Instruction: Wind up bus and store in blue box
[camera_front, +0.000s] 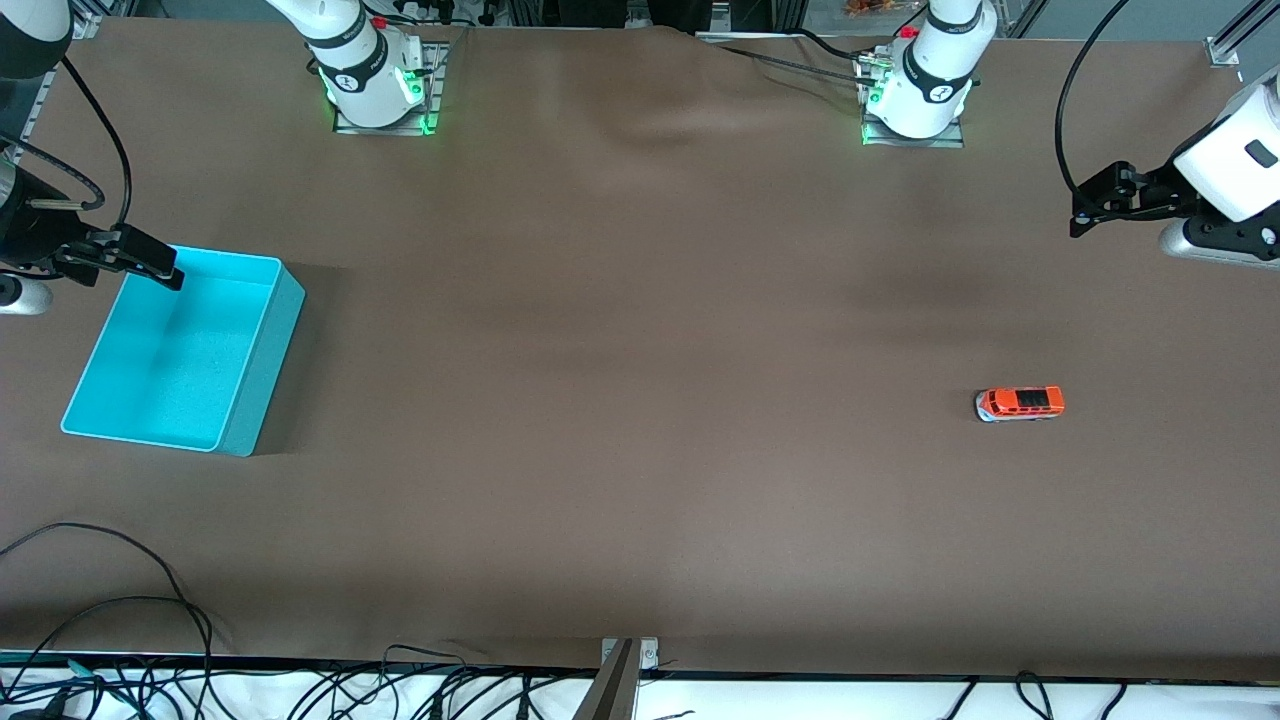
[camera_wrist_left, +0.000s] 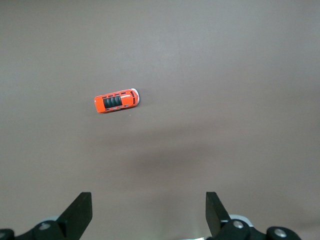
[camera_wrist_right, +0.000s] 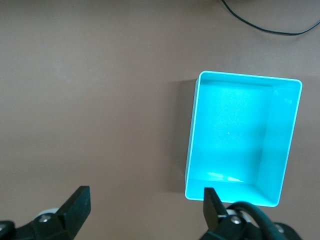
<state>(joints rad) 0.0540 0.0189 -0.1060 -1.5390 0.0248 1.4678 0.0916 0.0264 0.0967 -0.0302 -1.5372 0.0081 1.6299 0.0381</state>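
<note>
The small orange-red bus stands on its wheels on the brown table, toward the left arm's end. My left gripper hangs open and empty above the table near that end, well apart from the bus. In its wrist view the left gripper shows wide-spread fingers with only bare cloth between them. The cyan blue box sits empty toward the right arm's end. My right gripper hovers open over the box's rim that lies farther from the front camera. In the right wrist view one finger of the right gripper overlaps the blue box.
Both arm bases stand along the table edge farthest from the front camera. Loose black cables lie at the edge nearest that camera, by the right arm's end. A wide stretch of brown cloth separates bus and box.
</note>
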